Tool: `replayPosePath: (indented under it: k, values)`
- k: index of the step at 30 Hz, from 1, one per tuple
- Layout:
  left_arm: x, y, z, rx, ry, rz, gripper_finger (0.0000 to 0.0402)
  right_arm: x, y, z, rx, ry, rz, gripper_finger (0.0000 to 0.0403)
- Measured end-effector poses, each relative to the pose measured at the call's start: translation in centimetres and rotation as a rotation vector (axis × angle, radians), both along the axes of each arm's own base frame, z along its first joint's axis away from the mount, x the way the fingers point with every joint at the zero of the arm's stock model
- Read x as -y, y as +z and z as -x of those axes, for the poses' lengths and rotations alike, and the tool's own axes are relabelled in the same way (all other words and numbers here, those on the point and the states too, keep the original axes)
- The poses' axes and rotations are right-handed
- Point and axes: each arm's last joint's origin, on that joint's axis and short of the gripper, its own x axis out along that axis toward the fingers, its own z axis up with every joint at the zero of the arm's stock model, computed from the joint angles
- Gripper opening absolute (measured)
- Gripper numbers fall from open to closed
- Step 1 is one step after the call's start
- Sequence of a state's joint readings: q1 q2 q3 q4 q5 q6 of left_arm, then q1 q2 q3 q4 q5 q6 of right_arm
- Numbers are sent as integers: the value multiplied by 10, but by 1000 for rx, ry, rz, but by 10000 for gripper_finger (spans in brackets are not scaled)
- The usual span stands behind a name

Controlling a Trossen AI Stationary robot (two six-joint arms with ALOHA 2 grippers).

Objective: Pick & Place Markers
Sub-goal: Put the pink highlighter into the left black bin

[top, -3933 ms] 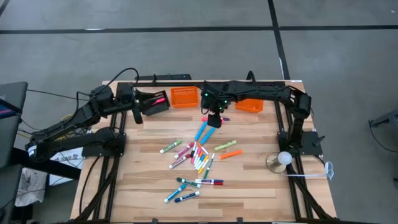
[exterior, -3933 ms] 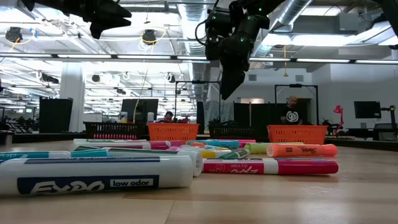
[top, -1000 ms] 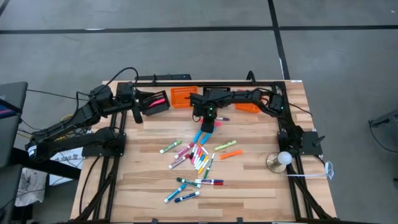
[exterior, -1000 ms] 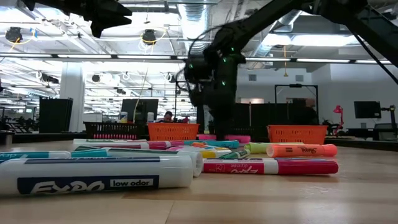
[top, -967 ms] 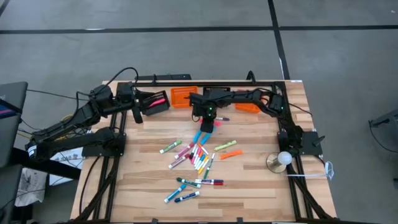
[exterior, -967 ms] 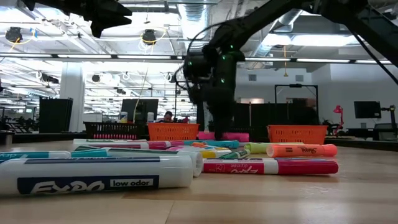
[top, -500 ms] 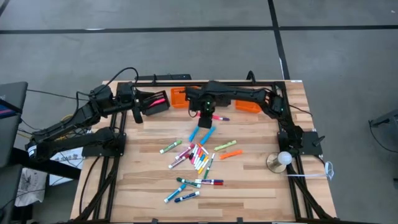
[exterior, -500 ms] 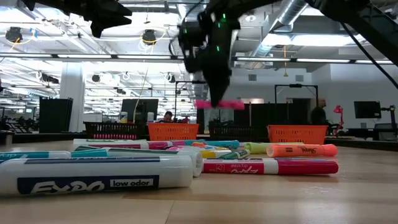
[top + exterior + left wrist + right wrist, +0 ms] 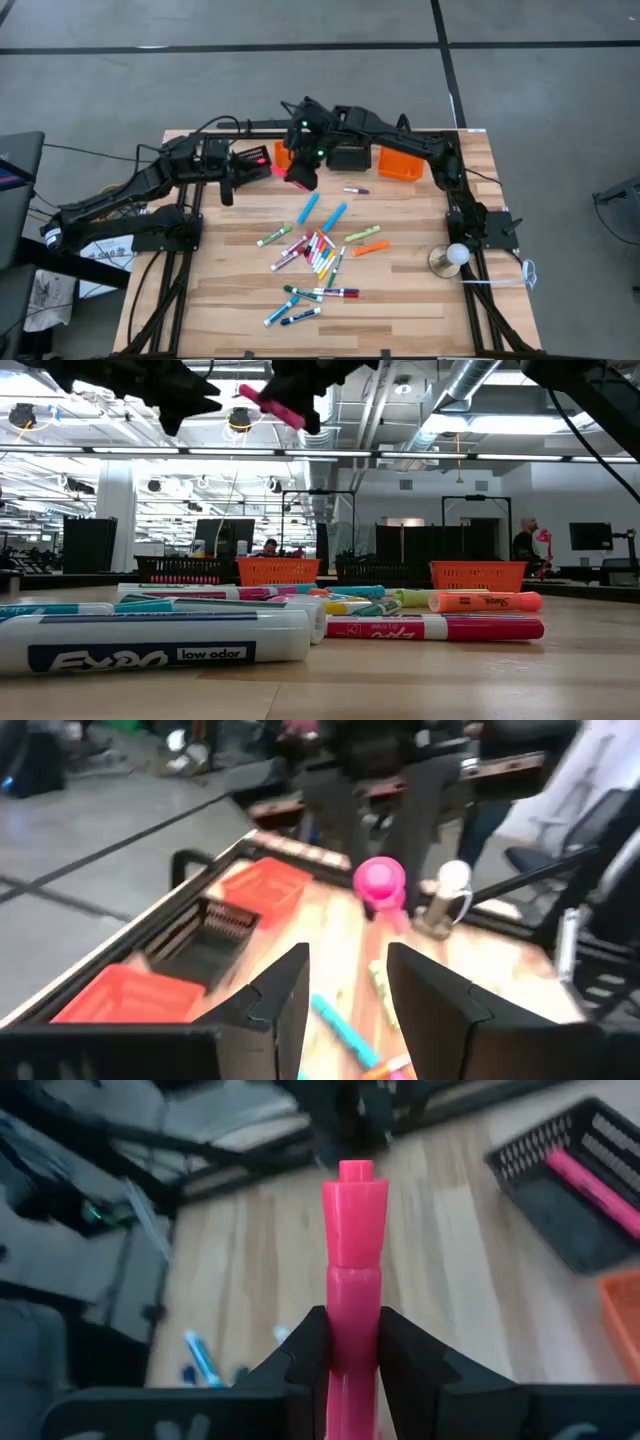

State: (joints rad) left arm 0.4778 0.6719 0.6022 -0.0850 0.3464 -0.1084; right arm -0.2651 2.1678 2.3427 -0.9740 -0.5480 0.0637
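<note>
The pink marker (image 9: 354,1270) is now lifted off the table and clamped between the fingers of the right gripper (image 9: 301,176), which is carried toward the black basket (image 9: 252,161). The left gripper (image 9: 345,988), its fingers apart and empty, is waiting just beside it, so a handover or a drop into this basket is judged to be next. The other markers (image 9: 318,250) are left on the table, well below the right gripper.

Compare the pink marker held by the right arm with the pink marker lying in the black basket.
The held pink marker is clamped between the right gripper fingers, up off the table; the basket's pink marker lies loose inside the black basket. The held one points out past the fingers, while the other rests flat along the basket floor. Both are pink and stick-shaped.
</note>
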Motion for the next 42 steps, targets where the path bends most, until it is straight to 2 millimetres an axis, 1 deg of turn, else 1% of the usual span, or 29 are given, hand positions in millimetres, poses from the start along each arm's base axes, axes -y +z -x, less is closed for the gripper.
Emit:
replayPosePath:
  k: [4,7,10,16,21,28,31,37,42]
  values:
    - [2,9,-1,93,-72,-21,136,1,6,-5,72,-2,12,61]
    - [3,13,1,129,-95,6,136,1,9,-8,113,-9,14,61]
    - [4,15,1,146,-102,41,136,2,12,-10,160,-12,23,61]
    - [2,14,-2,145,-96,50,136,2,17,-13,213,-9,38,61]
    - [-2,15,-10,176,-87,57,136,1,21,-16,265,-15,38,61]
    - [-9,13,-22,194,-89,52,136,-1,22,-18,274,-13,42,61]
    - [-9,16,-23,230,-91,34,136,-2,23,-18,282,-12,45,61]
    - [-9,18,-24,246,-100,25,136,-9,24,-21,304,0,52,61]
    - [-11,16,-28,251,-97,68,134,-11,23,-21,297,5,51,61]
